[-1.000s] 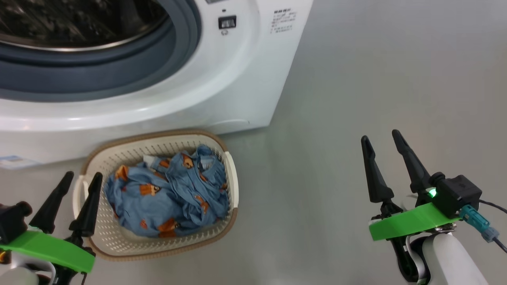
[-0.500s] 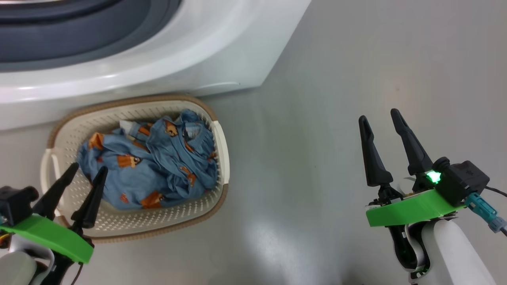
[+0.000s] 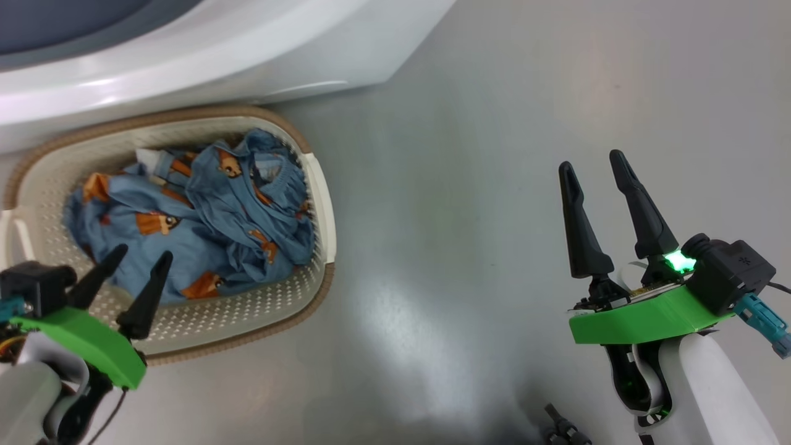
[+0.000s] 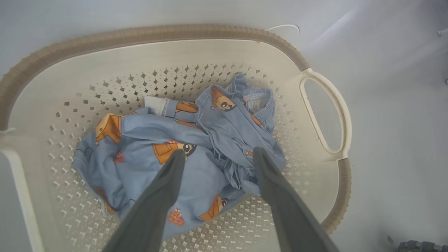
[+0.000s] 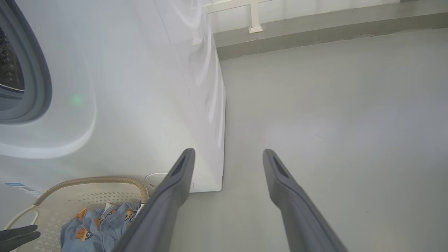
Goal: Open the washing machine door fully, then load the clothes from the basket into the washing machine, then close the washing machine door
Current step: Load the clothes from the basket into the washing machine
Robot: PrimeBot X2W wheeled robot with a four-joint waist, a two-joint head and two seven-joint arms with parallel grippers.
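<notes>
The cream basket [image 3: 321, 204] with a brown rim stands on the floor against the front of the white washing machine [image 3: 259, 49]. Inside it lie the clothes [image 3: 204, 210], a crumpled light blue bundle with orange figures. My left gripper [image 3: 143, 253] hangs open above the near part of the basket. In the left wrist view its fingertips [image 4: 218, 153] straddle the clothes [image 4: 147, 133] from above without touching them. My right gripper [image 3: 590, 162] stands open over bare floor, well right of the basket. The machine's grey gasket [image 5: 35, 80] frames an open mouth. The washing machine door is out of view.
Grey floor [image 3: 469, 123] stretches to the right of the machine and basket. In the right wrist view a low wall ledge with a white frame [image 5: 252, 17] runs behind the machine. A blue label sticker [image 5: 19, 187] sits low on the machine's front.
The head camera has tilted down, so the machine slid up partly out of the picture. My left gripper has shifted from beside the basket's left rim to above its inside. Both grippers stay open.
</notes>
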